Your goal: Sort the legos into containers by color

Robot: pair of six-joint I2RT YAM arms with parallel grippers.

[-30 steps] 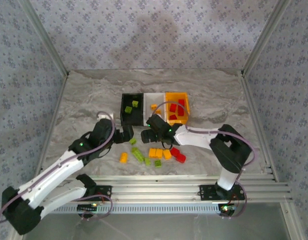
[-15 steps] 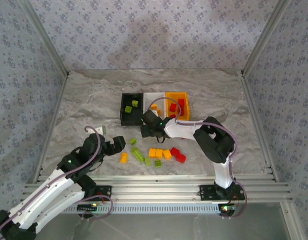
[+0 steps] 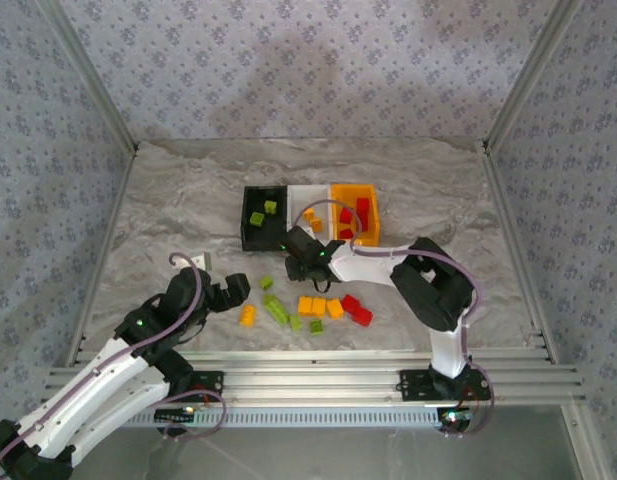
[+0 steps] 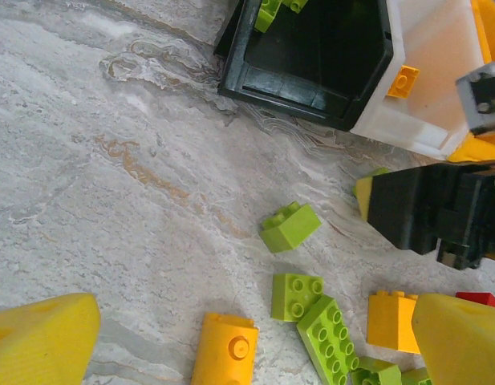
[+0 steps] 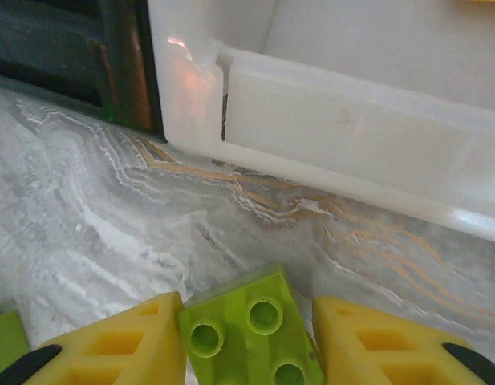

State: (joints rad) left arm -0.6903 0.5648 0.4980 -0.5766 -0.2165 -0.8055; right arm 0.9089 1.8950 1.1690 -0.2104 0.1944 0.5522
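Top external view: roughly halfway, I'd say. Some greens in the black bin point(image 3: 250, 240), oranges in the white bin point(image 3: 310, 192), reds in the orange bin point(image 3: 374, 216). About ten legos point(image 3: 310, 306) sit loose toward the counter's point(image 3: 168, 200) near edge. Right fingers point(image 5: 111, 345) pinch a green brick point(image 5: 251, 333) beside the white bin; left fingers point(image 4: 38, 337) spread wide.

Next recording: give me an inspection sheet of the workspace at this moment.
Surface: marbled grey tabletop, no spills seen.
Job's things: lime bricks in the black bin, orange bricks in the white bin, red bricks in the orange bin; about ten loose bricks in front.
Clutter: nothing seen.
Hands: left hand open beside the loose bricks; right hand closed on a lime brick lying near the white bin.
Cables: lilac cable along each arm, the right one arching over the orange bin.
Surroundings: patterned walls, aluminium frame.
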